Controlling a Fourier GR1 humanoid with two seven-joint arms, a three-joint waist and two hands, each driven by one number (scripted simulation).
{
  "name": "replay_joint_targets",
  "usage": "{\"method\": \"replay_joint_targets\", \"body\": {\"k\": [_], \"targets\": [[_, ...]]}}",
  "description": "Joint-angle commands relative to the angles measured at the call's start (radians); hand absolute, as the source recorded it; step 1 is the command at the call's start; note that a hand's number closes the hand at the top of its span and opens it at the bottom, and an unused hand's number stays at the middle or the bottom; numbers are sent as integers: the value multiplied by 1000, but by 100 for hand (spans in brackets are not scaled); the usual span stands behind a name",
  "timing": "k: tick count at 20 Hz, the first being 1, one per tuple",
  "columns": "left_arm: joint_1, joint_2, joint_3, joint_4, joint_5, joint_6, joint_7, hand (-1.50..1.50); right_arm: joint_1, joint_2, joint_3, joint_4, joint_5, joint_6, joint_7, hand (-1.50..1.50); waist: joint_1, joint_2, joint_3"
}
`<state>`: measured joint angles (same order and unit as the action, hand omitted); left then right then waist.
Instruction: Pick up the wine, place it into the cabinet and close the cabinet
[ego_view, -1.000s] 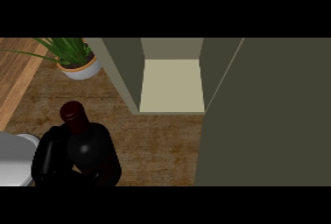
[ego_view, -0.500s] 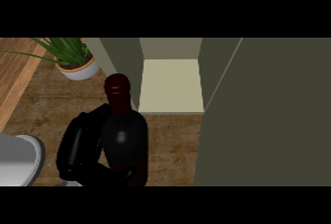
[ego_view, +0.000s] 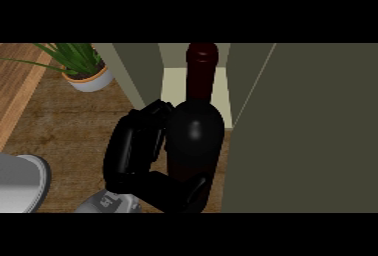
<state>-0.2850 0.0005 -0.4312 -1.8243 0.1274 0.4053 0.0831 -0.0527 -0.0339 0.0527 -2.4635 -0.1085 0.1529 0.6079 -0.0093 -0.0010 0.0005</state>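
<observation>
The left hand (ego_view: 136, 150) was curled round the wine bottle (ego_view: 196, 135), fingers on its left flank and the thumb across its lower body. The bottle stood upright above the wooden worktop (ego_view: 70, 130), its dark red neck in front of the open cabinet (ego_view: 181, 85), whose door (ego_view: 310, 130) hung wide at the right. A potted plant (ego_view: 85, 72) stood at the back left, and a grey rounded object (ego_view: 18, 182) showed at the left edge.

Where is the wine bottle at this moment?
In the head view the wine bottle stands upright at the centre, held by a hand curled round it from its left side. Its neck reaches in front of the open cabinet, right of the potted plant.
</observation>
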Motion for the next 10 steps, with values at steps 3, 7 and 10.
{"method": "replay_joint_targets", "body": {"k": [3,7,10], "targets": [[-139,0,-65,83,-30,177,54,150,47,5,13,-102,-50,5,26,-150,0,0,0],[-169,0,-27,170,29,182,-24,150,10,-25,-24,-182,-125,-14,143,-150,-5,0,-1],[-275,0,-25,193,-19,210,45,150,69,-28,-46,-144,-136,30,65,-150,-3,-1,0]]}}
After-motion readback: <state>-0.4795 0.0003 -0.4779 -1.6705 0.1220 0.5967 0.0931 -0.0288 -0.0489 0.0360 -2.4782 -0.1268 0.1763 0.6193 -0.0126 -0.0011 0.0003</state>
